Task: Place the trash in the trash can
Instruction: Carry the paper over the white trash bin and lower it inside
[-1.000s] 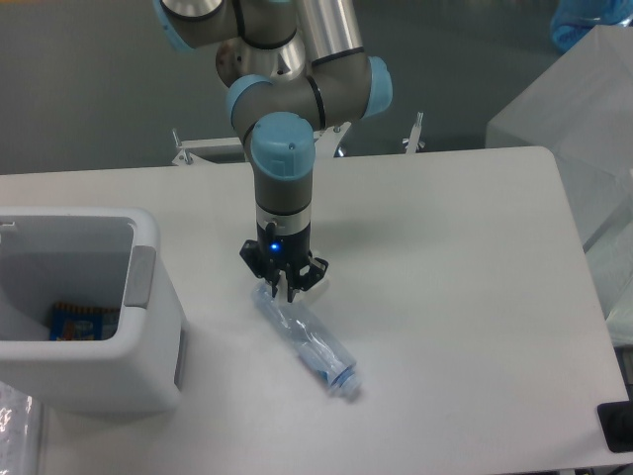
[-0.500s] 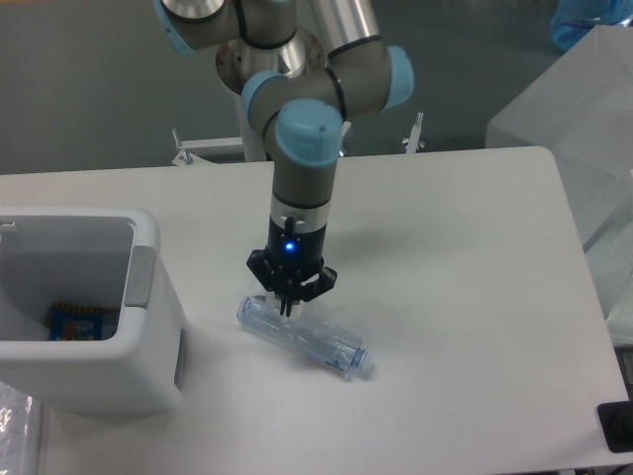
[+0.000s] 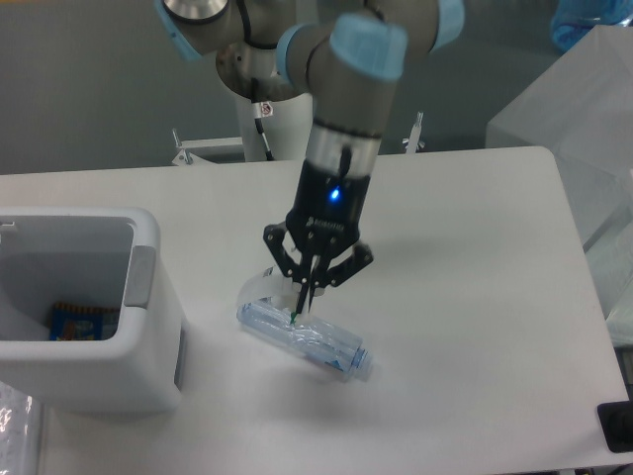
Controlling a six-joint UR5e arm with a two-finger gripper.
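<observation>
Camera view from the fixed mount shows my claw (image 3: 305,303) hanging over the crushed plastic bottle (image 3: 305,337), fingertips pinched together with a white paper wad between them. I see the bottle lying on its side on the white worktop (image 3: 465,277), cap end toward the right (I cannot tell whether the claw tip is touching it or above it). The white paper wad (image 3: 260,288) is held over the bottle. I see the trash can (image 3: 89,307) near the left edge, with a blue-and-orange wrapper (image 3: 84,322) inside.
</observation>
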